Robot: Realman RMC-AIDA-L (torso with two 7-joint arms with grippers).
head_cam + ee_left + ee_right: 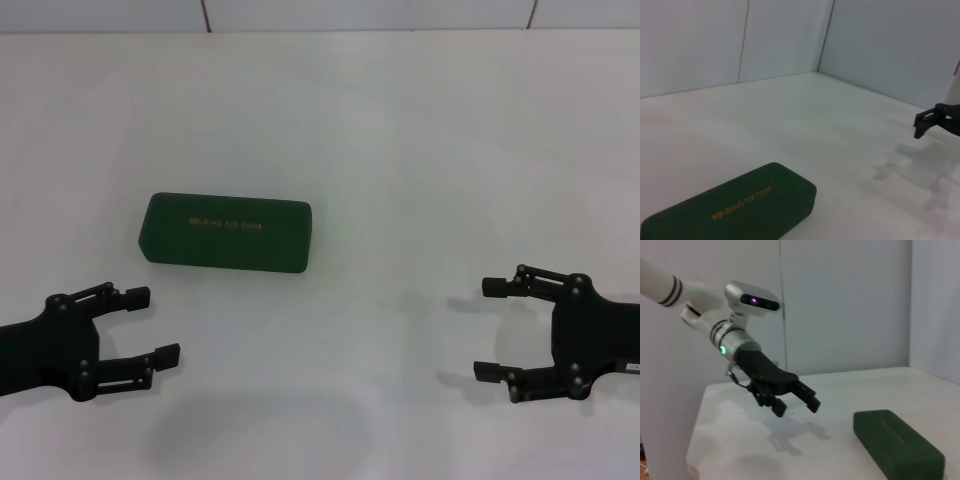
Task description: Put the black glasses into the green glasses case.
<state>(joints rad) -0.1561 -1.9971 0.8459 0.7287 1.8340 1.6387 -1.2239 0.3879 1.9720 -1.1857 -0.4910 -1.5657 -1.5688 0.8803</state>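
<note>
The green glasses case [226, 233] lies closed on the white table, left of centre, with gold lettering on its lid; it also shows in the left wrist view [735, 209] and the right wrist view [897, 444]. The black glasses are out of view. My left gripper [153, 325] hovers open near the front left, just in front of the case, holding nothing. My right gripper [492, 329] hovers open at the front right, well away from the case, also holding nothing. The left gripper [797, 402] appears open in the right wrist view.
The white table [400, 150] spreads wide around the case. Pale walls [715, 40] stand behind the table's far edge and at its sides.
</note>
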